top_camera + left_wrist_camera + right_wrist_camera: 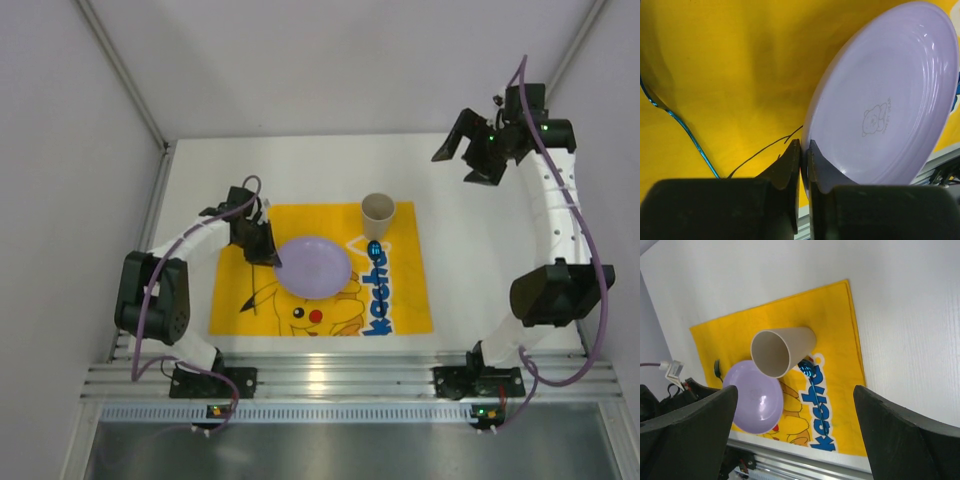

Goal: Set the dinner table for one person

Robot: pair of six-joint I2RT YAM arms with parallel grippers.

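Observation:
A lilac plate (pixel 313 266) lies on the yellow Pikachu mat (pixel 400 310) on the white dinner table (pixel 480 250). My left gripper (pixel 268 250) is shut on the plate's left rim. In the left wrist view its fingertips (pixel 794 155) pinch the rim of the plate (pixel 885 100). A beige cup (pixel 377 210) stands at the mat's back right, with a blue spoon (pixel 374 252) just in front of it. My right gripper (pixel 470 150) hangs open and empty high over the back right. Its view shows the cup (pixel 777 352), plate (pixel 755 400) and spoon (pixel 812 377).
A ribbed aluminium rail (pixel 330 380) runs along the near edge, with both arm bases on it. Grey walls close in the left, back and right. A thin blue metallic utensil (pixel 685 132) lies on the mat left of the plate.

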